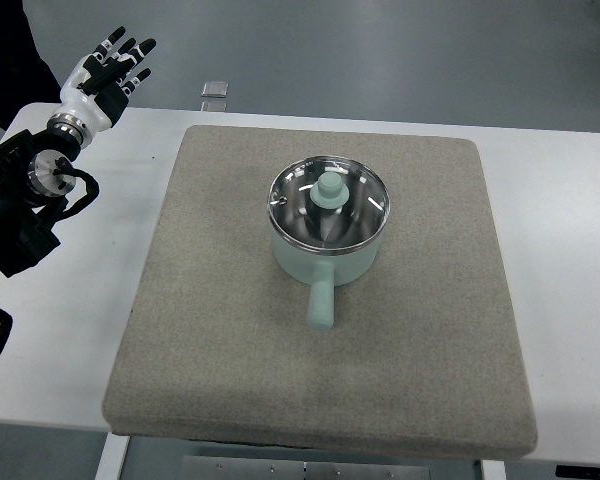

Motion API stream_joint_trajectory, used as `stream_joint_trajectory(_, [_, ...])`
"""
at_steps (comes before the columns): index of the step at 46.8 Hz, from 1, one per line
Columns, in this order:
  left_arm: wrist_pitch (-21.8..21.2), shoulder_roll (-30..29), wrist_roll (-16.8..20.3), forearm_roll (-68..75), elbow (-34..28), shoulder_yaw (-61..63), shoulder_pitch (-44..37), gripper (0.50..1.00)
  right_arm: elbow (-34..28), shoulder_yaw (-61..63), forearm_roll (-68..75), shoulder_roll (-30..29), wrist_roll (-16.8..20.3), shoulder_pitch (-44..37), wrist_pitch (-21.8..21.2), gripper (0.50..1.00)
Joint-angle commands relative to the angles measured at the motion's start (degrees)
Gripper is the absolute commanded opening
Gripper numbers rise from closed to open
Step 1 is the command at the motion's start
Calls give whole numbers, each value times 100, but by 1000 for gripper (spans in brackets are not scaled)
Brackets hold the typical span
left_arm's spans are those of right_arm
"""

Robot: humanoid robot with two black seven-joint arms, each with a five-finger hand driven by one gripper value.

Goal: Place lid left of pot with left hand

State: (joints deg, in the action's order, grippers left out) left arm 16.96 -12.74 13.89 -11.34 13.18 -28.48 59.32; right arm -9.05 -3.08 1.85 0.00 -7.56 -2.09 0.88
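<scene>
- The lid (329, 203), clear glass with a metal rim and a pale green knob, sat closed on top of the pot (325, 258), level and centred on it.
- The pot was pale mint green, and its stubby handle of the same colour pointed toward the near edge of the desk.
- The pot stood a little beyond the middle of a square grey-beige felt mat (220, 340), with bare mat on every side of it.
- The mat lay flat on a white desk (570, 270); bare white desk showed left and right of the pot, past the mat's edges.
- The left robot hand (108, 72) was well to the left of the pot and beyond it, raised at the far left corner of the desk, off the mat.
- Its white and black fingers (130, 50) were spread apart and held nothing.
- The black forearm and looped cables ran from the hand back to the picture's left edge, above the white desk left of the pot.
- Beyond the pot, past the far edge of the desk, was a grey floor (380, 50) with a small square plate (215, 89) set in it.
- A dark shape filled the upper left corner, too unclear to identify.
</scene>
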Motion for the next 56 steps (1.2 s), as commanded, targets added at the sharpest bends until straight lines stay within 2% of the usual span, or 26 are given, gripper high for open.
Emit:
stream_joint_trajectory(1, [-8, -1, 0, 0, 0, 0, 0, 994, 0, 0, 0, 0, 0, -2, 0, 924])
stream_joint_trajectory(7, [-8, -1, 202, 0, 0, 0, -9, 994, 0, 0, 0, 0, 0, -2, 0, 924])
stream_joint_trajectory(36, [0, -71, 167, 115, 0, 114, 106, 994, 0, 0, 0, 0, 0, 7, 0, 924])
stream_joint_trajectory(56, [71, -80, 167, 466, 0, 1177, 413, 994, 0, 0, 0, 0, 0, -2, 0, 924])
